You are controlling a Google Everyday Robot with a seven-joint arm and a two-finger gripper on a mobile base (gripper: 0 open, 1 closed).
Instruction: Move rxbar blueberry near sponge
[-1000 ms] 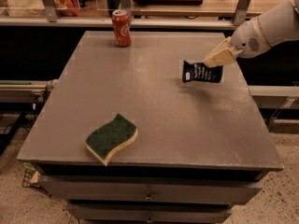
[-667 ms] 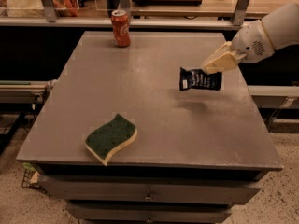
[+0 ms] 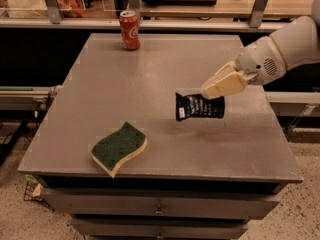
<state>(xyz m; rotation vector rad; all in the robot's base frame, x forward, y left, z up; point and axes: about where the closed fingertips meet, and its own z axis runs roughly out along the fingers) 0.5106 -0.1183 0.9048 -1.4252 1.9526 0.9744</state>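
Observation:
The rxbar blueberry (image 3: 199,107), a dark glossy wrapper with white lettering, hangs from my gripper (image 3: 214,91) a little above the grey table (image 3: 150,79), right of centre. My gripper comes in from the right on a white arm and is shut on the bar's upper right edge. The sponge (image 3: 119,147), wavy with a green top and pale yellow body, lies flat near the table's front edge, to the left of and nearer than the bar. A gap of bare table separates them.
A red soda can (image 3: 130,30) stands upright at the table's far edge, left of centre. Behind the table runs a shelf with metal posts (image 3: 260,4). Drawers (image 3: 160,206) sit under the table's front edge.
My gripper has carried the bar leftward and toward the front of the table, closer to the sponge. The sponge and the can have not moved.

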